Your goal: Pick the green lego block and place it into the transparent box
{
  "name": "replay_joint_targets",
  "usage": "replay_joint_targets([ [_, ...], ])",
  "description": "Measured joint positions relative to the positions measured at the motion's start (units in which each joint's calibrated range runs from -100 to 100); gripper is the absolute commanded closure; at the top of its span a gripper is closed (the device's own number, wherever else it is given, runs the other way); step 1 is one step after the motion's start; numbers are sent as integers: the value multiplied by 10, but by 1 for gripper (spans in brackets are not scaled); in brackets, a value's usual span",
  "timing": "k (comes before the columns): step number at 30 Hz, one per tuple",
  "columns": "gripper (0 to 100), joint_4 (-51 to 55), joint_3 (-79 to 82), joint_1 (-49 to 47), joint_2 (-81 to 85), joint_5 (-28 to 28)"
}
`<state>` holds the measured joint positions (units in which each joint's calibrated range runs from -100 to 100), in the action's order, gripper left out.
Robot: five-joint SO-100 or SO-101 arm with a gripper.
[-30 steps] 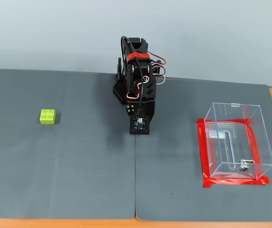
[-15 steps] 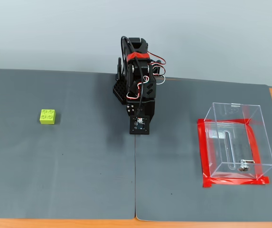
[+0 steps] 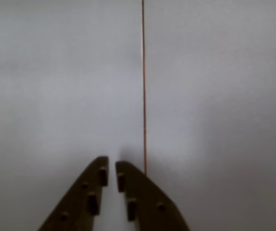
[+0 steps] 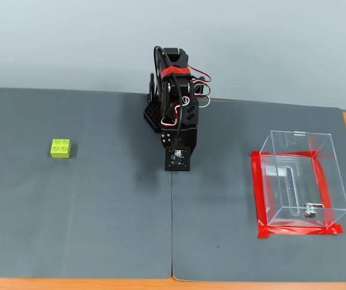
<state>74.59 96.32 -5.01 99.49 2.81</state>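
Observation:
The green lego block (image 4: 60, 148) sits on the grey mat at the left of the fixed view, studs up. The transparent box (image 4: 337, 194) stands at the right, with a small metal fitting on its floor. My arm (image 4: 176, 109) is folded at the back centre, between the two and touching neither. In the wrist view my gripper (image 3: 111, 162) points down at bare mat, its fingers almost together with nothing between them. Neither the block nor the box shows in the wrist view.
Red tape (image 4: 261, 193) frames the box's footprint on the mat. A seam (image 4: 172, 229) between the two grey mats runs forward from under the arm, seen as a thin line (image 3: 143, 86) in the wrist view. Orange table edge (image 4: 160, 284) borders the mats.

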Motion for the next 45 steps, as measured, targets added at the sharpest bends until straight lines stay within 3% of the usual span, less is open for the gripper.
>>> replay_joint_targets([
  [24,98,0,0,-1,0,0],
  [34,98,0,-1,-53,0,0],
  [45,98,-4,-225,-44,-206,0],
])
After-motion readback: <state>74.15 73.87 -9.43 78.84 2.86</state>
